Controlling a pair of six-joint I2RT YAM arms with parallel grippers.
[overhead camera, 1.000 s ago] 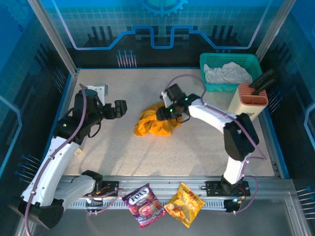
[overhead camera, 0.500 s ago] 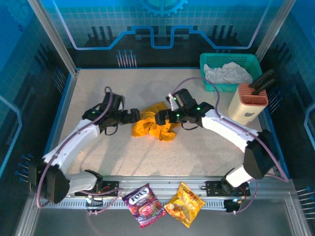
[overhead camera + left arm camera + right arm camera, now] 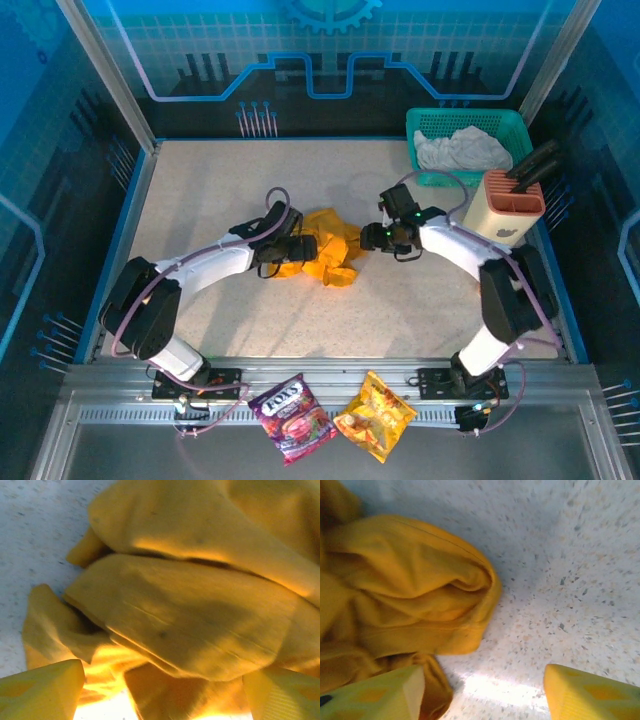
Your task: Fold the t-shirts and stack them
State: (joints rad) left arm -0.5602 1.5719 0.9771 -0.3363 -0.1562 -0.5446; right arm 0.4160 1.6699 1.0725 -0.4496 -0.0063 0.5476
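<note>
Of the two t-shirts, the golden-orange one [image 3: 330, 243] lies crumpled at mid-table and the whitish-grey one [image 3: 460, 148] is heaped in the single green basket [image 3: 430, 123]. The left gripper [image 3: 303, 247] is spread around an orange fold. The right gripper [image 3: 374, 238] is spread at the shirt's edge, with bare table [image 3: 580, 570] between its fingers.

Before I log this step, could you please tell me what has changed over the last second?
The left gripper swept right onto the left edge of the golden-orange t-shirt, jaws wide. The right gripper came off the shirt and backed off rightward, open. The whitish-grey t-shirt in the basket and the snack packets stayed put.
</note>
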